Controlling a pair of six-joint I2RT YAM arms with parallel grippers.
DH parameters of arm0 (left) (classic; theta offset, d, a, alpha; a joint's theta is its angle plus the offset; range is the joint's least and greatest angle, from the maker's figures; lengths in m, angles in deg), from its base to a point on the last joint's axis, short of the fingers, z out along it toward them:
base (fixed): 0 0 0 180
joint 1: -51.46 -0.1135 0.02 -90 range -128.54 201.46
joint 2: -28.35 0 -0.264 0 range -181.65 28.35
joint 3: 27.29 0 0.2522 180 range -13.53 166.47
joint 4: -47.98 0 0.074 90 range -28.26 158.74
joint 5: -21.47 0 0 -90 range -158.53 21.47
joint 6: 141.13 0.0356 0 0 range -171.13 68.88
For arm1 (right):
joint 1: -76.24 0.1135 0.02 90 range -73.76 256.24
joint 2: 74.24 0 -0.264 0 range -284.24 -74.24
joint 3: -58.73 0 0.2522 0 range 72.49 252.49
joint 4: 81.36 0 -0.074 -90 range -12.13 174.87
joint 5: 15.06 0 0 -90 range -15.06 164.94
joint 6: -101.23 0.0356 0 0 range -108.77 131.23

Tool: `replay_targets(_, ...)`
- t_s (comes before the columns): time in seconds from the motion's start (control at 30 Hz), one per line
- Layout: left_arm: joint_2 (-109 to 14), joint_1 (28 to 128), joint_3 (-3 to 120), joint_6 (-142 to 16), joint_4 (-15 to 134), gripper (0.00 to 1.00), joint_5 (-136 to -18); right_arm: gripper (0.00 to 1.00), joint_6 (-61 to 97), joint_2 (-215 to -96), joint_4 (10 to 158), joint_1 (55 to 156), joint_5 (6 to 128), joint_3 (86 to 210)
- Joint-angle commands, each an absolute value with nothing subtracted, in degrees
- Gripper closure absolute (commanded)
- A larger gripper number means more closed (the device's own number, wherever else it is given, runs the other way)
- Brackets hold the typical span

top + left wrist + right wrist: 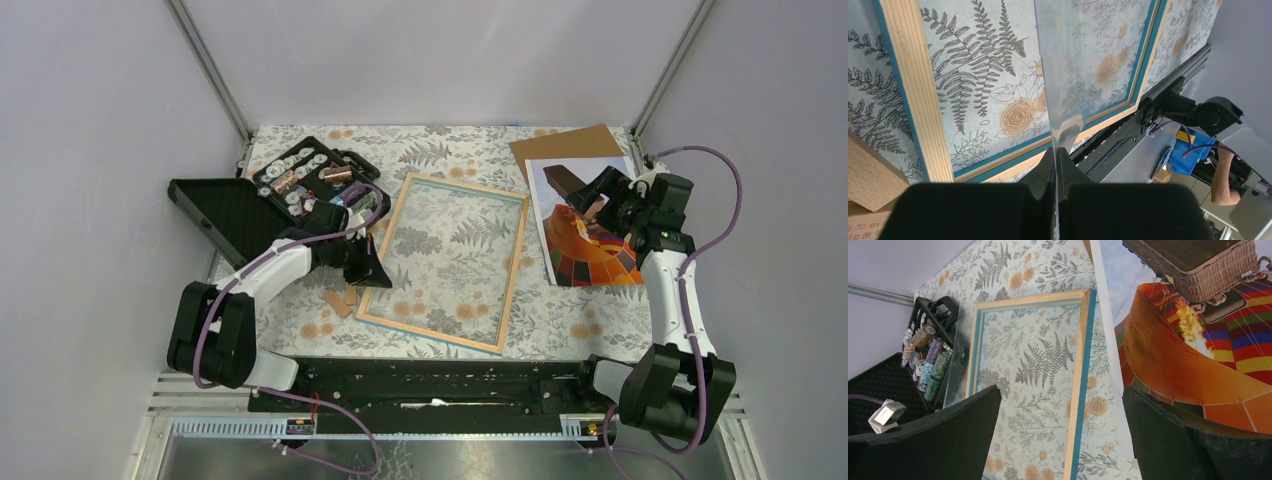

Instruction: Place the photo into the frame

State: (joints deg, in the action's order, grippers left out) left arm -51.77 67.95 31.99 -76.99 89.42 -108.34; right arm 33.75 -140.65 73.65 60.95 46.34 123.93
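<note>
Two jaws spread wide, the right gripper is hovering over the photo, which is lying just right of the frame, long axis running near-to-far; the left gripper is pinching a clear sheet upright.

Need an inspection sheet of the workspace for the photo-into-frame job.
Surface: floral cloth, flat.
Job's things: frame lies wood side up in the centre; photo lies face up by its right rim, not yet in.
Clutter: brown board under the photo's far end; open black case of small parts; wooden blocks by the frame's left rim.
Grippers: left gripper shut on a thin clear sheet; right gripper open over the photo.
Cables: purple cables along both arms.
Surroundings: pale walls; person's arm beyond the table.
</note>
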Motion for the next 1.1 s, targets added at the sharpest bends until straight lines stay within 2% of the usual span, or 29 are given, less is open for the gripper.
replay_targets(0.0, -52.8, 67.8, 35.7, -73.5, 91.6, 1.00, -112.8, 0.00, 33.8, -140.1, 75.9, 61.7, 45.1, 123.9)
replay_targets(0.47, -54.0, 66.9, 37.7, -69.4, 96.5, 1.00, -114.7, 0.00, 34.0, -140.8, 76.7, 61.9, 44.7, 123.7)
replay_targets(1.07, -56.2, 66.5, 37.1, -71.6, 94.5, 1.00, -121.6, 0.00, 34.5, -141.6, 77.7, 62.4, 44.2, 123.3)
